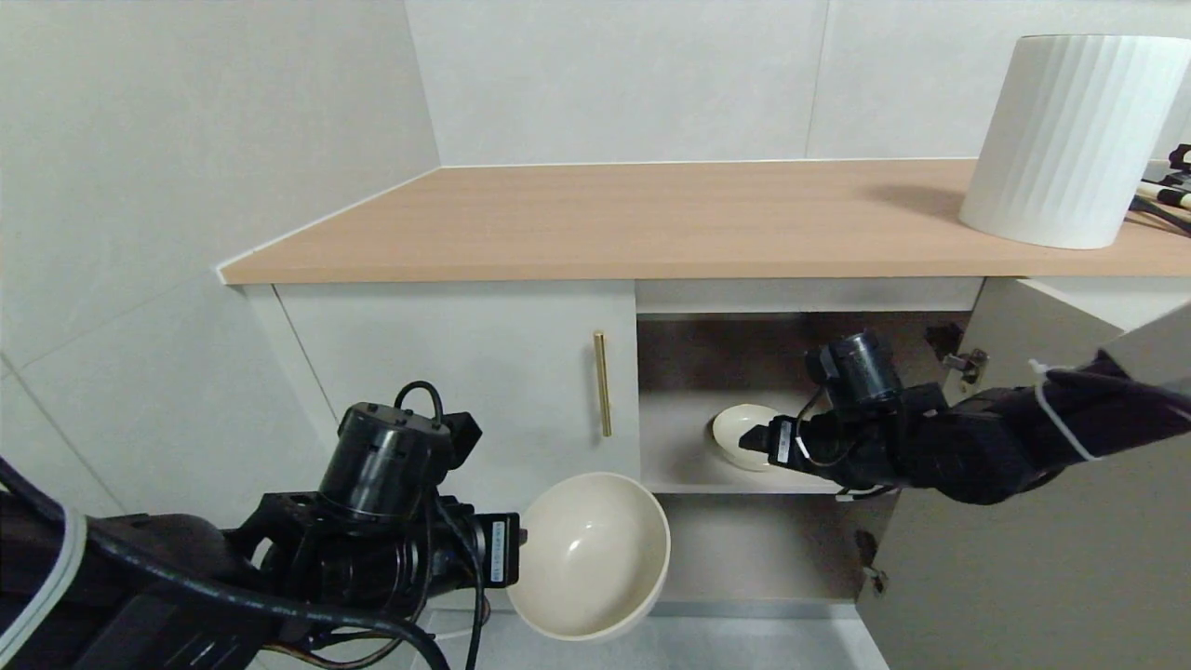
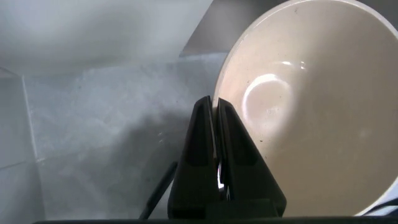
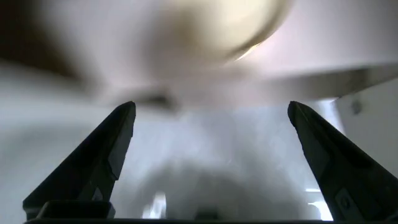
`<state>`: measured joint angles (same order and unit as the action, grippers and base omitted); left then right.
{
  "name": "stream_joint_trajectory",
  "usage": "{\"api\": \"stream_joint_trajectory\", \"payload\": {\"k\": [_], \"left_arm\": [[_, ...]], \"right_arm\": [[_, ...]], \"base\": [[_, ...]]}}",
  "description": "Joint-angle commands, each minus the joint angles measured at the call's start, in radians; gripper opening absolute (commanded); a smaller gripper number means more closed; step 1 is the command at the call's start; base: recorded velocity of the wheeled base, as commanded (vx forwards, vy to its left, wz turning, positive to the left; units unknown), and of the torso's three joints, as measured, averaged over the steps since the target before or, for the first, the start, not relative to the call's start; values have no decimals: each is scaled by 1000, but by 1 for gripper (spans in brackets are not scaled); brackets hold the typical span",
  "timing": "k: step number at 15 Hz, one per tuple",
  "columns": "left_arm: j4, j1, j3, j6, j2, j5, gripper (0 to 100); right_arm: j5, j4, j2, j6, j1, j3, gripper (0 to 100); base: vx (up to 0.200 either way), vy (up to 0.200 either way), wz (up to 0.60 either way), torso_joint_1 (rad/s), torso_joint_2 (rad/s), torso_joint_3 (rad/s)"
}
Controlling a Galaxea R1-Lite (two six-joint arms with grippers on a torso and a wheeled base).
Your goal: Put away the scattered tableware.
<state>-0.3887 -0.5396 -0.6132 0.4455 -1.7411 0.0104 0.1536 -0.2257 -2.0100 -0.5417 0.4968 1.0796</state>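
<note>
1. Nearest, the left end effector was clamped shut on the rim of a large cream bowl. The bowl hung tilted on its side in front of the cabinet's lower part, below the shelf.
2. Placing it well would likely mean a firm rim pinch, levelling the bowl, and entering through the open half, clear of the closed door and its brass handle.
3. Farther in, the right end effector sat at the cabinet shelf with its fingers spread wide, holding nothing.
4. Just beyond it, a small cream bowl rested on that shelf; the right arm should probably clear out first.
5. Farthest, a white ribbed container stood on the counter.
</note>
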Motion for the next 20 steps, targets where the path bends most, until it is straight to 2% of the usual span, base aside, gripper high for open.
{"api": "stream_joint_trajectory", "payload": {"k": [1, 5, 10, 13, 15, 20], "left_arm": [[1, -20, 0, 1, -32, 3, 0], [1, -43, 1, -1, -31, 5, 0], [2, -72, 3, -1, -25, 28, 0], [2, -85, 7, -1, -18, 31, 0], [2, -111, 9, -2, -18, 69, 0], [2, -119, 12, -2, -20, 71, 0]], "right_arm": [[-32, 125, 266, 9, 157, -67, 100], [-126, 286, 327, 37, 275, -67, 100], [-101, 287, 243, 46, 358, -84, 100], [-60, 281, 169, 43, 364, -78, 100], [-55, 279, 148, 42, 364, -73, 100], [-55, 267, 112, 40, 362, -67, 100]], "base": [[0, 0, 0, 0, 0, 0], [0, 0, 0, 0, 0, 0], [0, 0, 0, 0, 0, 0], [0, 0, 0, 0, 0, 0], [0, 0, 0, 0, 0, 0], [0, 0, 0, 0, 0, 0]]}}
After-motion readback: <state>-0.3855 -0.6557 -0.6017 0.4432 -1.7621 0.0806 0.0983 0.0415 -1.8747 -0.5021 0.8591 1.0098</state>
